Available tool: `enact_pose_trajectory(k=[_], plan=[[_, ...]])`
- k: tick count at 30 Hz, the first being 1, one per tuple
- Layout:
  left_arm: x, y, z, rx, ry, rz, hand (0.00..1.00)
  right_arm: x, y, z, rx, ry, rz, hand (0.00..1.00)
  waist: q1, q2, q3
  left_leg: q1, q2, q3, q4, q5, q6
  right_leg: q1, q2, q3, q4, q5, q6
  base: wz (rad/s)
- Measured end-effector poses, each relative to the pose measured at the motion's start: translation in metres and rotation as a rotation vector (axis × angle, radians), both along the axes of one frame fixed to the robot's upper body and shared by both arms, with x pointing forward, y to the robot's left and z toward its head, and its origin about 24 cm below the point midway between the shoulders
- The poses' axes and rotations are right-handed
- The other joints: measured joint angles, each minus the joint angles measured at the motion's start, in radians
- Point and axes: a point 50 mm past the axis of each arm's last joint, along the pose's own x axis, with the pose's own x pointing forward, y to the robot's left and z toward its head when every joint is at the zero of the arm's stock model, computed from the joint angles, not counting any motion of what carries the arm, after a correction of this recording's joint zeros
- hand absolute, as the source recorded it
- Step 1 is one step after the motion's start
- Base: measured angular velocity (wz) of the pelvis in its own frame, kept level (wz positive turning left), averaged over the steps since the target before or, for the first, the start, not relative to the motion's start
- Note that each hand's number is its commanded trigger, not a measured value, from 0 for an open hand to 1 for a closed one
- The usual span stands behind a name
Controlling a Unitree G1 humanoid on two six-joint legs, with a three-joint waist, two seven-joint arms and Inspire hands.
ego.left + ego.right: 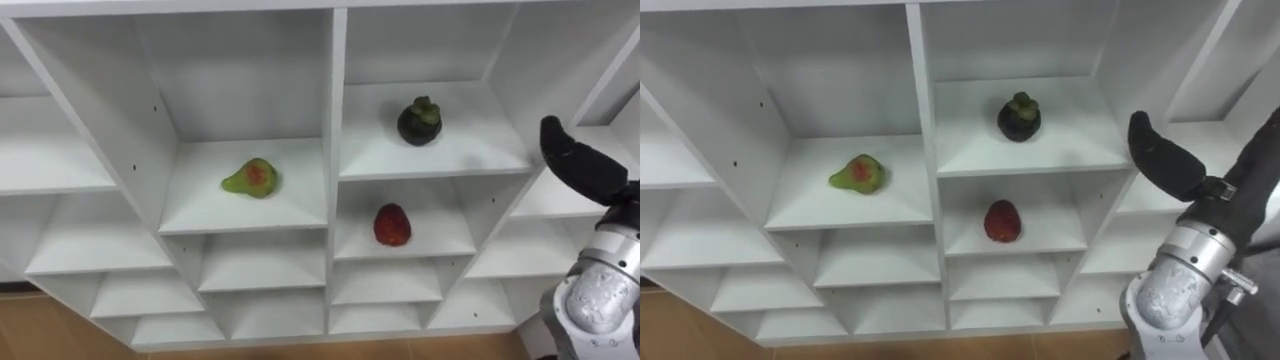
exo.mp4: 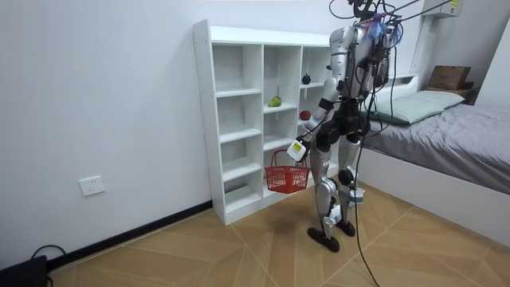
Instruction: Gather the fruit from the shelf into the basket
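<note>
Closet (image 1: 335, 150): pear (image 1: 250, 178) left cell, mangosteen (image 1: 419, 121) right cell, red fruit (image 1: 392, 224) below it; none collected. Right hand (image 1: 585, 165): raised right of mangosteen, fingers wide apart, empty. Left hand (image 2: 297, 151): at red basket (image 2: 287, 177), closed on its handle. Risk: open-fingered reach nudges round mangosteen, rolling it off shelf

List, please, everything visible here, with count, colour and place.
closet: 1, white, before the robot
green-red fruit: 1, left compartment
dark fruit: 1, near-black, higher shelf to the right
red fruit: 1, compartment below the dark fruit
basket: 1, red, hanging from the left hand
bed: 1, grey, room view's right
wall socket: 1, white, low on wall
right hand: dark, open, by closet's right side
left hand: low, holding basket handle
</note>
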Motion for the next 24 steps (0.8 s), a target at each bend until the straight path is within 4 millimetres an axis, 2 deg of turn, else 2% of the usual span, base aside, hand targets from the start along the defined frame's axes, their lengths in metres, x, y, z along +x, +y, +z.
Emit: enact_pose_trajectory(k=[2, 6, 13, 24], plan=[[0.0, -0.001, -0.001, -0.003, 0.009, 0.003, 1.0, 0.0, 0.004, 0.01, -0.037, -0.036, 0.031, 0.0, 0.014, -0.001, -0.0003, 0.0, 0.0, 0.0, 0.0, 0.0, 0.0, 0.001, 0.0, -0.001, 0.0, 0.0, 0.0, 0.0], [-0.003, -0.001, -0.001, -0.004, 0.009, 0.006, 1.0, 0.0, 0.02, 0.021, -0.127, -0.08, 0.09, 0.0, 0.016, -0.001, -0.0004, 0.0, 0.0, 0.0, 0.0, 0.0, 0.0, 0.002, 0.0, -0.001, -0.002, 0.0, 0.0, 0.0], [-0.001, -0.002, -0.002, -0.007, 0.017, -0.001, 1.0, -0.001, 0.027, 0.027, -0.171, -0.1, 0.121, 0.0, 0.031, -0.003, 0.0006, 0.001, 0.0, 0.0, -0.002, 0.0, 0.0, 0.001, 0.001, 0.002, -0.002, 0.0, 0.0, 0.0], [0.006, -0.005, -0.003, -0.008, 0.018, -0.054, 1.0, 0.001, 0.037, 0.025, -0.171, -0.087, 0.179, 0.0, 0.03, -0.002, 0.002, 0.008, 0.009, 0.002, -0.003, 0.0, 0.0, 0.004, 0.011, 0.021, -0.002, 0.005, -0.008, -0.06]])
